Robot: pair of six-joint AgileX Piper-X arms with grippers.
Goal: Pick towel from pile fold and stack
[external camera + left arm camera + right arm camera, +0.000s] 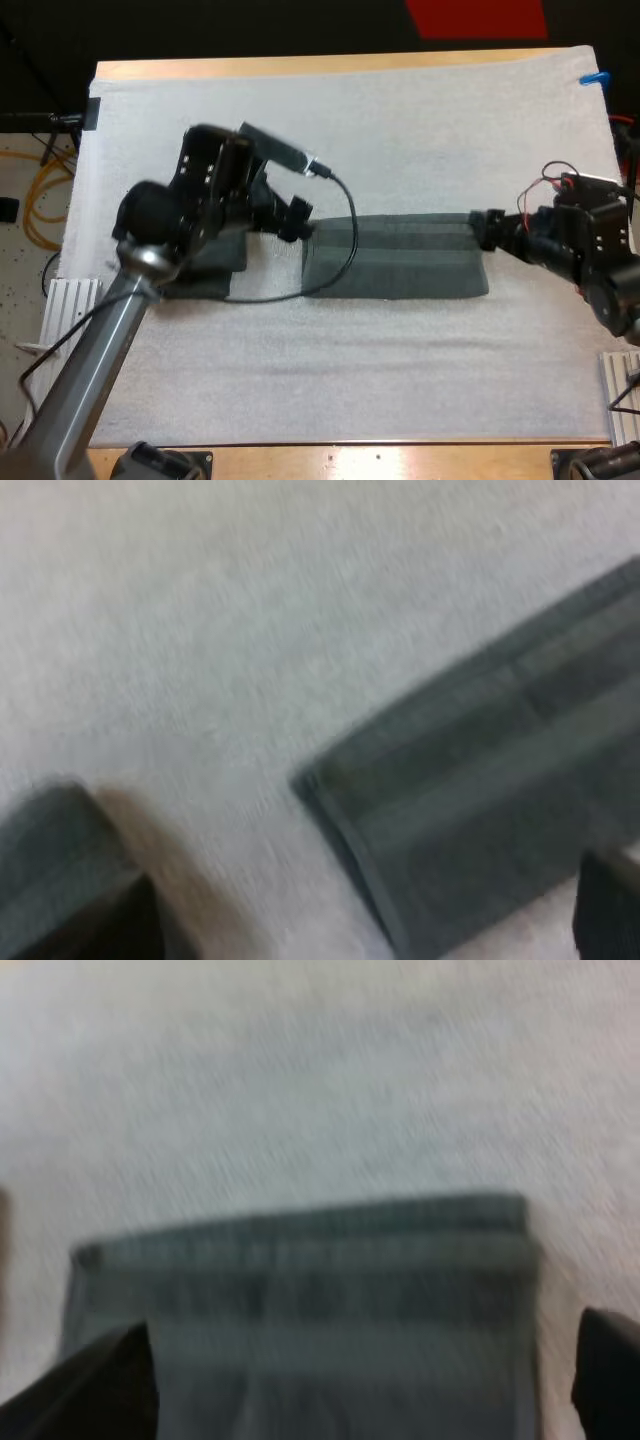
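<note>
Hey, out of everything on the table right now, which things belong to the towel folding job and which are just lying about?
Job in hand: folded towel; second towel partly under the left arm; left gripper; right gripper.

Just lying about: nothing loose, only the white mat and the wooden table under it.

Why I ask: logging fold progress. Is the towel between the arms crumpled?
No, the towel lies flat in a neat folded strip on the mat.

2 towels: 1 folded towel [400,258] between the jaws of the left gripper [300,225] and right gripper [482,232]; 1 other towel [215,275], possibly a stack, behind the left jaws. 1 white mat [400,130].
</note>
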